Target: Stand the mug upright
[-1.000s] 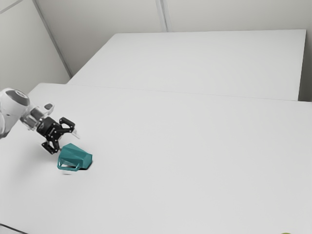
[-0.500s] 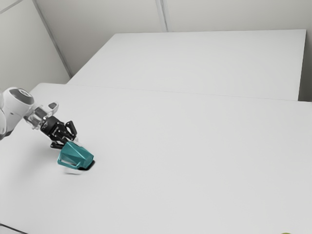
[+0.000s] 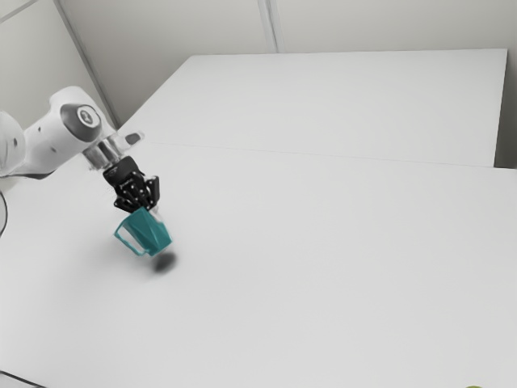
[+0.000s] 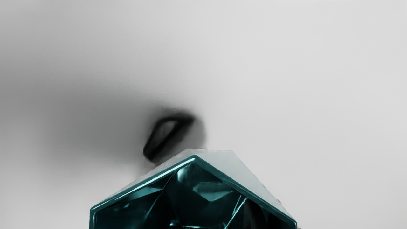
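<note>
The broad, plain white worktop (image 3: 323, 283) carries no part of the mug's weight now. The white, grey-trimmed robot arm (image 3: 69, 129) has risen and swung toward the exterior view's right, bringing the faceted, glossy teal mug (image 3: 148, 232) up with it. A second ago the mug lay on its side; now it hangs in the air, still tilted but more steeply, mouth toward the hand and base slanting down to the exterior view's right. The black jaws (image 3: 148, 212), wide apart beside it then, are clamped on the mug at its mouth end. Its loop handle (image 3: 126, 246) faces the exterior view's left, and its dark shadow (image 3: 164, 262) falls apart from the base. So the lift is made, but the mug isn't upright: I judge it needs more turning, then lowering base-first; a slip at the rim could tip it back over.
</note>
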Robot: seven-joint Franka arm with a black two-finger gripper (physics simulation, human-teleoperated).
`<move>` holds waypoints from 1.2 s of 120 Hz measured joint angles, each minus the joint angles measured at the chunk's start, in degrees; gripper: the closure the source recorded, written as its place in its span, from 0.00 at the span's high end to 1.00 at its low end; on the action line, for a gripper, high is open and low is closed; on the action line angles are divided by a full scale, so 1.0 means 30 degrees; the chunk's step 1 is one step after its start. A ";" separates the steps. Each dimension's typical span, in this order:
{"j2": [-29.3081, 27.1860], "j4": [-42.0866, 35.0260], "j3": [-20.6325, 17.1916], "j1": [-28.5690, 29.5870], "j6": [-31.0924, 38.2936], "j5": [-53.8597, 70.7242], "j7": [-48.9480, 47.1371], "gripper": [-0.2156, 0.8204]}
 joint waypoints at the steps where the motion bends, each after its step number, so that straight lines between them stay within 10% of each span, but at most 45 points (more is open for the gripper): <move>1: -0.0066 -0.0022 -0.0059 -0.0123 0.0160 0.0186 -0.0033 0.04; 44: -0.2005 -0.2616 -0.3139 -0.1523 0.6097 0.6598 -0.3792 0.04; 110: -0.0372 -0.3321 -0.3456 -0.1853 0.9472 0.7482 -0.8623 0.03; 144: -0.1394 -0.3168 -0.3762 -0.1853 0.9410 0.8111 -0.9623 0.55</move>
